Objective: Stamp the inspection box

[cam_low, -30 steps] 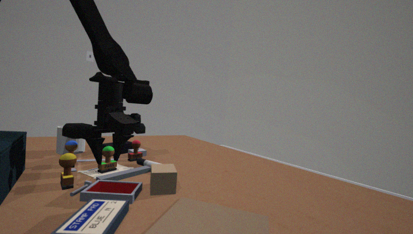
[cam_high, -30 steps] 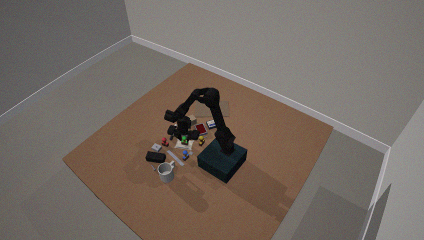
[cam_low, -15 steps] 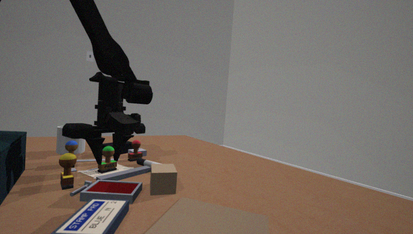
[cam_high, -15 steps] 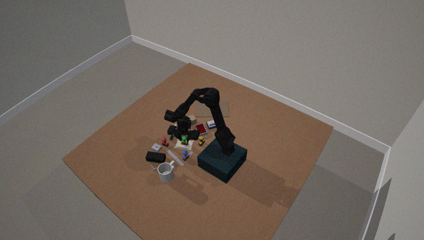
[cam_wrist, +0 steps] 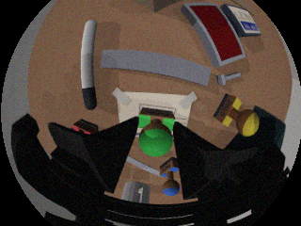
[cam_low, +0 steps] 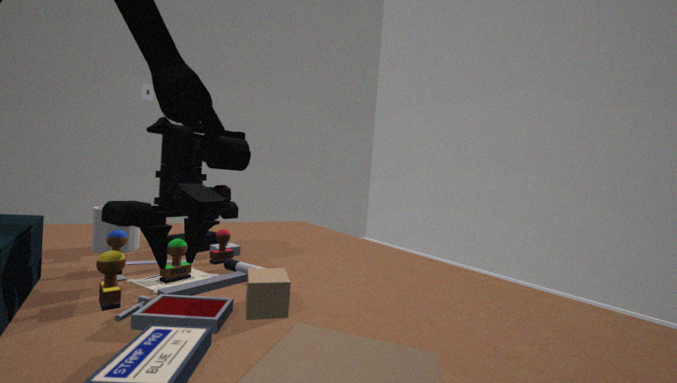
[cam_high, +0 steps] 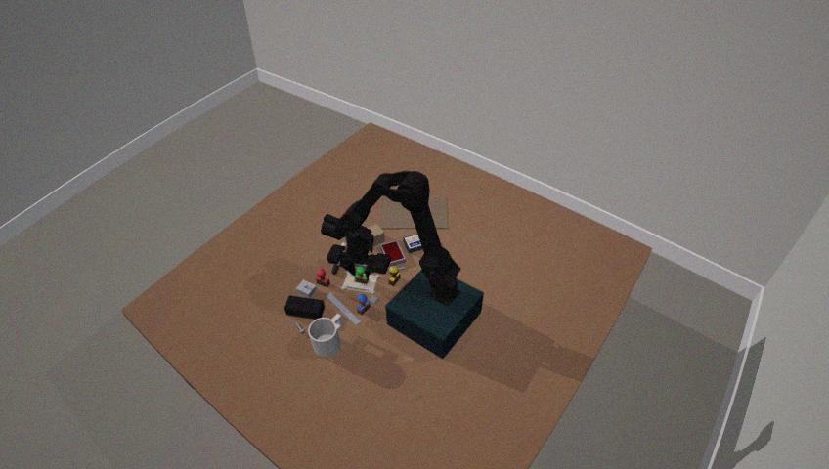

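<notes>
Contact between the hand [cam_low: 176, 259] and the green-knobbed PASS stamp [cam_low: 176, 263] is seen in the exterior view: the two dark fingers [cam_low: 159, 246] are at the stamp's base block, one on each side, and the stamp is held upright. The stamp's base is set on the white card [cam_low: 188, 277], which lies near the middle of the brown tabletop [cam_low: 427, 308]. Whether the base is pressed flat or raised a hair cannot be told. In the wrist view the green knob [cam_wrist: 154, 141] is framed by the fingers, and part of the card [cam_wrist: 134, 102] is covered by the stamp and the hand; only the far edge of the inspection box is seen, so it cannot be made out whether a print has been made.

The red ink pad [cam_low: 184, 307] is seen just beside the card, on the side toward the exterior camera, with a grey ruler [cam_low: 203, 283] lying between them. A blue-labelled tin [cam_low: 156, 356] is cut off by the lower edge of that view. A yellow-knobbed stamp [cam_low: 110, 277], a blue-knobbed stamp [cam_low: 116, 238] and a red-knobbed stamp [cam_low: 222, 246] are stood around the card, apart from it. A small tan box [cam_low: 267, 292] is placed next to the pad. A white mug [cam_high: 325, 336] is largely hidden behind the arm in the exterior view. The lettering on the stamps is too small to be read.
</notes>
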`<state>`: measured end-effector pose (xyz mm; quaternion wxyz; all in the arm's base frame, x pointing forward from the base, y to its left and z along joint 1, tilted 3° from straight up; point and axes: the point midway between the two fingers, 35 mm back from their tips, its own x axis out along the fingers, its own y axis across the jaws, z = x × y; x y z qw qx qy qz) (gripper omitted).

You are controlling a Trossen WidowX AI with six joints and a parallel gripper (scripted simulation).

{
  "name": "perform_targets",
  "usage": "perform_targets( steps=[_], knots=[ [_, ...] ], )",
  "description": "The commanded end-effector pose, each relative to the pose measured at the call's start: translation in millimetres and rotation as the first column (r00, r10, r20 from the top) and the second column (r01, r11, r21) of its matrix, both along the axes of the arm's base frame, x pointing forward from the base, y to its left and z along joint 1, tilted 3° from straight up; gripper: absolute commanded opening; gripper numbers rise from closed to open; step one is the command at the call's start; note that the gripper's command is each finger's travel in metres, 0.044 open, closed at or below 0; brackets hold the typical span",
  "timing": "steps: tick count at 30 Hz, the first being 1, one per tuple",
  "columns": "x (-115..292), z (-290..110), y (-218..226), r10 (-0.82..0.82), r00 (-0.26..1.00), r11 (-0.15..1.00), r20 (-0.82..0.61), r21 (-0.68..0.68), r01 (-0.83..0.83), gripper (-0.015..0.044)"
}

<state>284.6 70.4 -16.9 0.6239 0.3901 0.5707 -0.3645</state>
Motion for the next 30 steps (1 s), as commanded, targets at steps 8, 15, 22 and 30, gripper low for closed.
perform_targets(
  steps=[8, 15, 22, 30],
  knots=[
    [0, 6, -1, 0.002, 1.000, 1.000, 0.003, -0.004, -0.002, 0.0000],
    [0, 13, 0, 0.002, 1.000, 1.000, 0.003, -0.004, -0.002, 0.0000],
    [0, 24, 0, 0.002, 1.000, 1.000, 0.003, -0.004, -0.002, 0.0000],
    [0, 37, 0, 0.002, 1.000, 1.000, 0.003, -0.004, -0.002, 0.0000]
  ],
)
